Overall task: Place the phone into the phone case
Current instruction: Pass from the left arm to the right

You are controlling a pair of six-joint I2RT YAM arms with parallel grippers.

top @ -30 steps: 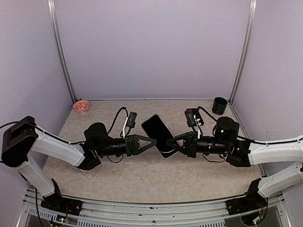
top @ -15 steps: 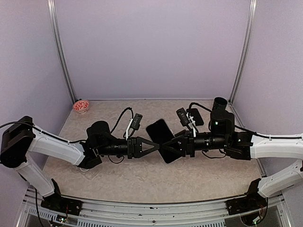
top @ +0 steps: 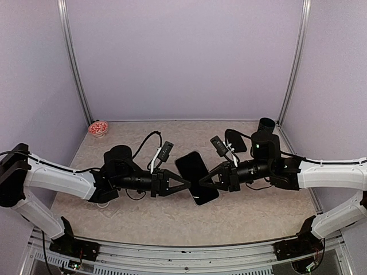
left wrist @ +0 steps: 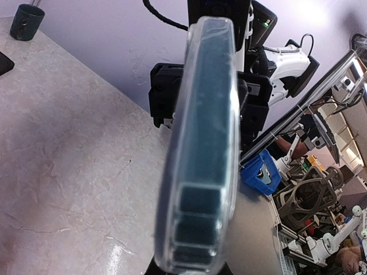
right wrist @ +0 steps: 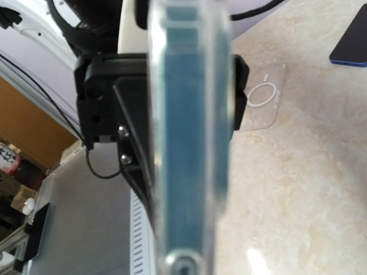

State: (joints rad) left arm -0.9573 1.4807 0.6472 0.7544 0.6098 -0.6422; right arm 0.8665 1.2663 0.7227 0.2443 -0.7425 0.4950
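Soft, even light falls from above. The top view is sharp, with a faint shadow on the table (top: 172, 215) under the phone (top: 196, 177). Both wrist views show the phone blurred by closeness, with a small glare patch on the table beside it.

The phone (right wrist: 186, 132) is a blur in the right wrist view, cut off top and bottom; the clear case (right wrist: 265, 98) on the table (right wrist: 298, 183) behind shows only partly.

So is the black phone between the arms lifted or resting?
Lifted: left pincer and right pincer clamp the black slab phone at opposite edges above the beige table.
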